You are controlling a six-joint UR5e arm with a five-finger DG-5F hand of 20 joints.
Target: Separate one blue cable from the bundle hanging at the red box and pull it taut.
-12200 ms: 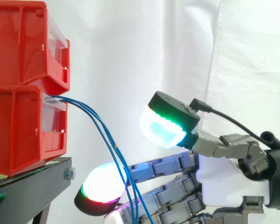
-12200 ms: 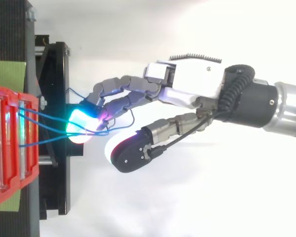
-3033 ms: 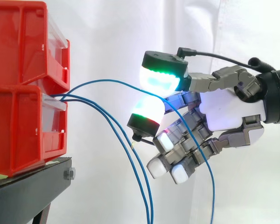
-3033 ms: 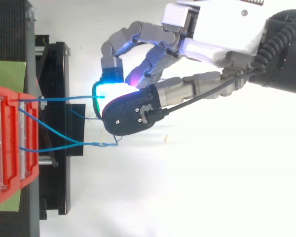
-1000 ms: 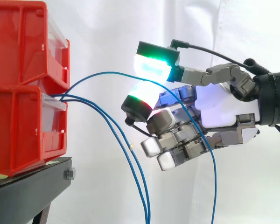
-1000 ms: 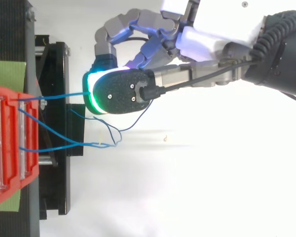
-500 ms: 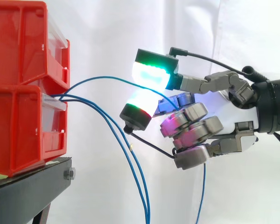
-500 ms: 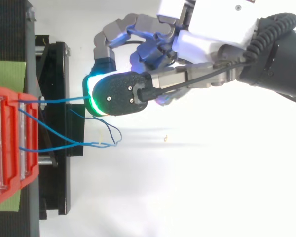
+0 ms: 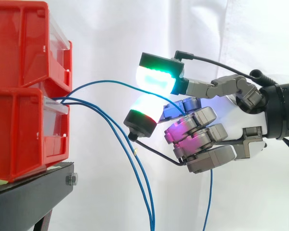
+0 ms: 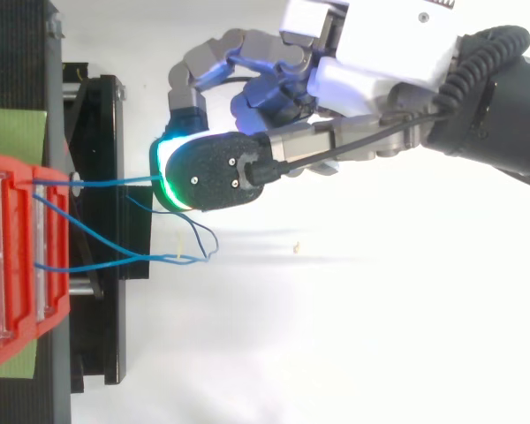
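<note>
Side view. The hand (image 9: 197, 137) sat right of the lower bin (image 9: 24, 134). One cable (image 9: 103, 82) rose from the bin's front in an arch. It passed between the thumb and one finger, which pinched it, with the other fingers curled tight below. Its tail dropped behind them and ran off the bottom edge. The other two cables (image 9: 143, 192) sloped down from the same bin, well apart from the hand, and were also cut off below.

Step judged: separation done and grip made, but the arch showed slack, so the cable was not yet taut. The next move calls for drawing the hand away from the bin and holding the pinch until the arch flattens.

Top view. The cable (image 10: 115, 180) ran straight from the bin (image 10: 22, 265) to under the thumb's dark back, which hid the contact. The other two cables (image 10: 115, 258) looped beside the stand (image 10: 97, 132). How the cables were fixed inside the bin could not be made out.
</note>
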